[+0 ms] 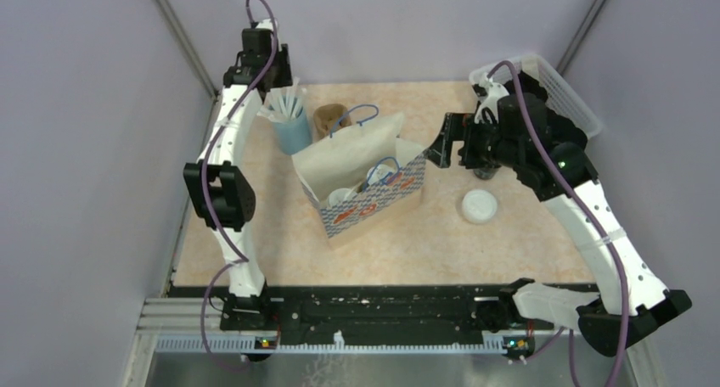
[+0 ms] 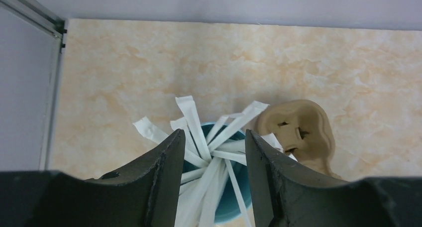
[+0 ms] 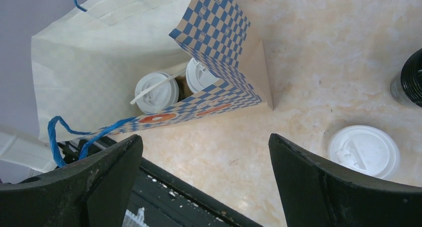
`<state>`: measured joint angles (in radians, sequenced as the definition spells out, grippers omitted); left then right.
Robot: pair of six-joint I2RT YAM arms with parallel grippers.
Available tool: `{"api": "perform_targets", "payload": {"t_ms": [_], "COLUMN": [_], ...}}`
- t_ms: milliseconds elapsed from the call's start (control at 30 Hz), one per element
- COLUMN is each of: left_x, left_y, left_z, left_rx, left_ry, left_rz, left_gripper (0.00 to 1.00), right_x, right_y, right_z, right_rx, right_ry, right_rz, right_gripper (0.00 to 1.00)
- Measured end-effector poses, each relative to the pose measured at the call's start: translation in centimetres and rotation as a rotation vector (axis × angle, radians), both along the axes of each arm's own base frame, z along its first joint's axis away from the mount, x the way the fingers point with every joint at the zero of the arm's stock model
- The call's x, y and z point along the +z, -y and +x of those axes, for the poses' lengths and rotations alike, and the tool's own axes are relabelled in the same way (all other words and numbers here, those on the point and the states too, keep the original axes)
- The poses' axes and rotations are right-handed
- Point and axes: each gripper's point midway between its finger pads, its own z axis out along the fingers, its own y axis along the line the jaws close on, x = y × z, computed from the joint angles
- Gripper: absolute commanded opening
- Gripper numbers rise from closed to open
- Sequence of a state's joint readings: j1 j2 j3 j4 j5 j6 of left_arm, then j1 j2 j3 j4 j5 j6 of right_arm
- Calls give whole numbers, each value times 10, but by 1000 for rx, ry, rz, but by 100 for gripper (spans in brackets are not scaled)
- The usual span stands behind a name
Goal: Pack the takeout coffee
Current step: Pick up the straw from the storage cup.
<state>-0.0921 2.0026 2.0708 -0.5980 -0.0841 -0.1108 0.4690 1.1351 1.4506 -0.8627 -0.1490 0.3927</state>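
Two takeout coffee cups with white lids (image 3: 157, 92) (image 3: 199, 75) stand inside the open blue-checked paper bag (image 3: 219, 33), which also shows in the top view (image 1: 365, 183). A white straw lies across the left lid. A loose white lid (image 3: 363, 150) lies on the table, also seen from above (image 1: 480, 206). A black cup (image 3: 410, 80) stands beside it, cut off by the frame edge. My right gripper (image 3: 204, 142) is open and empty, above the table right of the bag (image 1: 441, 145). My left gripper (image 2: 214, 135) is open above the light-blue cup of straws (image 2: 226, 187).
The brown pulp carrier (image 2: 298, 130) lies right of the straw cup, behind the bag (image 1: 331, 120). A clear plastic bin (image 1: 560, 90) stands at the back right. The black rail (image 3: 164, 187) runs along the table's near edge. Grey walls close in the left and back.
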Motion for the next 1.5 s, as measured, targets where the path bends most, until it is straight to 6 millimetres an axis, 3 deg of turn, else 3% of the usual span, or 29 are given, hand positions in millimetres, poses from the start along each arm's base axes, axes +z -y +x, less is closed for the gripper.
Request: {"api": "perform_targets", "payload": {"t_ms": [133,333,500,600,800,1000,1100,1200,1333,1500], "left_x": [-1,-19,-45,-55,-49,-38,-20,16,86,183], "left_y": [-13,-23,-23,-24,-24,-24,-22,-19,-16,-5], "left_z": [9,24,31,33,36,38,34,23,-5,-61], "left_rx": [36,68,71,71,72,74,69,66,56,16], "left_ry": [11,-4,-46,-65,-46,-15,15,76,201,384], "left_rz": [43,60,64,67,72,69,52,19,-29,-138], "left_gripper": [60,52,35,19,10,8,9,10,7,2], "right_x": [0,-2,-7,-8,-8,-8,-7,-5,2,9], "right_y": [0,0,-1,-1,-1,-2,-3,-3,-4,-1], "right_z": [0,-1,-1,0,0,-1,-1,-1,-1,-4], "right_rx": [3,14,23,25,25,21,16,10,2,-9], "right_ry": [0,-3,-18,-23,-23,-30,-33,-31,-12,11], "right_rz": [1,-12,-23,-27,-26,-15,-8,4,26,39], "right_gripper": [97,96,96,96,96,95,95,95,96,96]}}
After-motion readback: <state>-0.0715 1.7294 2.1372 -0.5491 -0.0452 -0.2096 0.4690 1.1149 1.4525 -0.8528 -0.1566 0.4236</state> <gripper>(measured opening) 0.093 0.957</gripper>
